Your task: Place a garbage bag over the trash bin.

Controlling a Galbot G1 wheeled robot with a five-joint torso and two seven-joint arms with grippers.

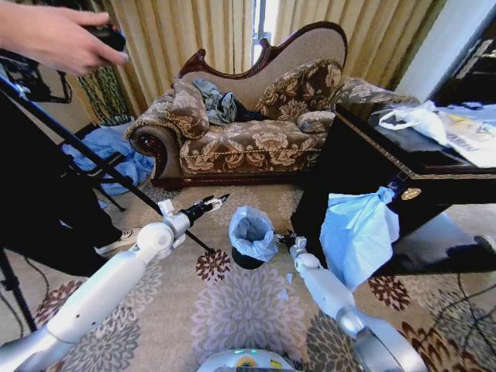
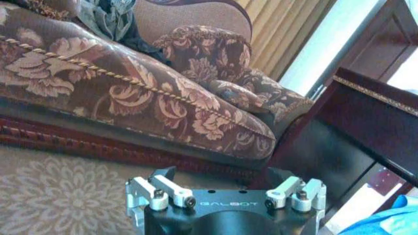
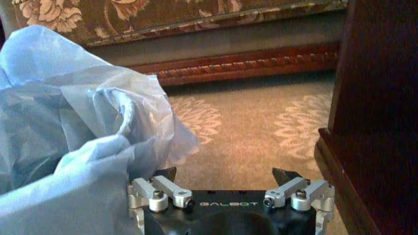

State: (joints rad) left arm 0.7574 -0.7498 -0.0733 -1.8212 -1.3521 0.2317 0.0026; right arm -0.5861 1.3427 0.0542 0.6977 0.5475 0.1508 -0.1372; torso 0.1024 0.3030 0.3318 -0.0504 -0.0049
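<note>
We see the garbage bag [image 1: 252,230] already draped over the trash bin [image 1: 246,257], its crinkled blue plastic heaped above the rim while the black base shows beneath, on the carpet [image 1: 232,310] in front of the sofa [image 1: 248,132]. Our right gripper [image 1: 284,240] sits low, just beside the bin, with the bag's folds bulging close against one side of it; its jaws stand apart and hold nothing, we judge because it has let go of the bag. Our left gripper [image 1: 215,203] hangs on the bin's other side, raised and apart from the bag, aimed toward the sofa; its jaws look open and empty. The bag seems bunched rather than folded snugly over the rim, so we think seating it remains
</note>
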